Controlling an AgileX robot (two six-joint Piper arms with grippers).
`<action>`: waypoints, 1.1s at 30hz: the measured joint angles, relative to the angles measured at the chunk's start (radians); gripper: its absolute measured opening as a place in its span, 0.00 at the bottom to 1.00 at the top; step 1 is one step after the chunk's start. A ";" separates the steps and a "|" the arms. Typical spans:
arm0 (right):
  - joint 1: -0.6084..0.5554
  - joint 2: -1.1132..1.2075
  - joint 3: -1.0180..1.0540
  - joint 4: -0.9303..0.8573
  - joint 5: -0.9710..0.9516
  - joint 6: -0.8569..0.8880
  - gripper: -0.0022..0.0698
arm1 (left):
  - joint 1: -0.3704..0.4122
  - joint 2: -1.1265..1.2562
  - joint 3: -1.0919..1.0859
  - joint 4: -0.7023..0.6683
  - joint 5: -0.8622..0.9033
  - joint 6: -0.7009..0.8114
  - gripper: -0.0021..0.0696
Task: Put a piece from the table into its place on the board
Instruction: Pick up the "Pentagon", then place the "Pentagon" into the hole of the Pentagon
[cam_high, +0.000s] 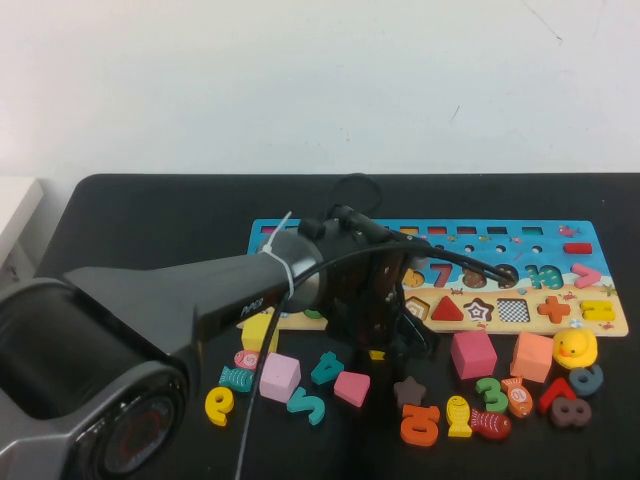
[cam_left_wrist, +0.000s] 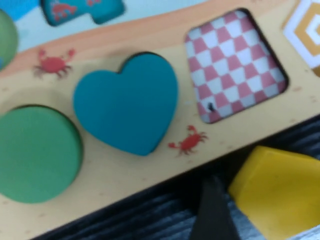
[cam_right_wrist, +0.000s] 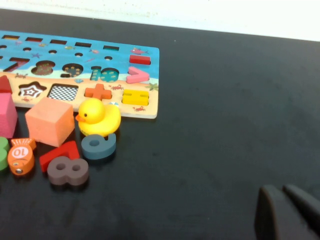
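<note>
Overhead: left gripper (cam_high: 385, 335) low at the near edge of the board (cam_high: 300, 232), finger state unreadable; far table (cam_high: 150, 210) open, one duck (cam_high: 574, 348).

Left wrist: yellow piece (cam_left_wrist: 280, 192) on table just beside board's edge, one finger (cam_left_wrist: 212, 210) adjacent.

Right wrist: right gripper (cam_right_wrist: 287, 214) pressed closed, empty, over bare table.

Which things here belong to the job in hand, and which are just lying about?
Job:
yellow pentagon, on the table by the board's near edge
board
left gripper, low beside the pentagon

Lying about:
yellow cube
pink cube
orange cube
duck
right gripper, shut, over the table past the board's right end
</note>
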 joint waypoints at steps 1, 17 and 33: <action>0.000 0.000 0.000 0.000 0.000 0.000 0.06 | -0.002 0.000 0.000 0.002 0.002 0.000 0.58; 0.000 0.000 0.000 0.000 0.000 -0.010 0.06 | -0.003 -0.011 -0.061 0.011 0.041 -0.020 0.47; 0.000 0.000 0.000 0.000 0.000 -0.010 0.06 | -0.003 0.117 -0.329 -0.016 0.053 -0.071 0.47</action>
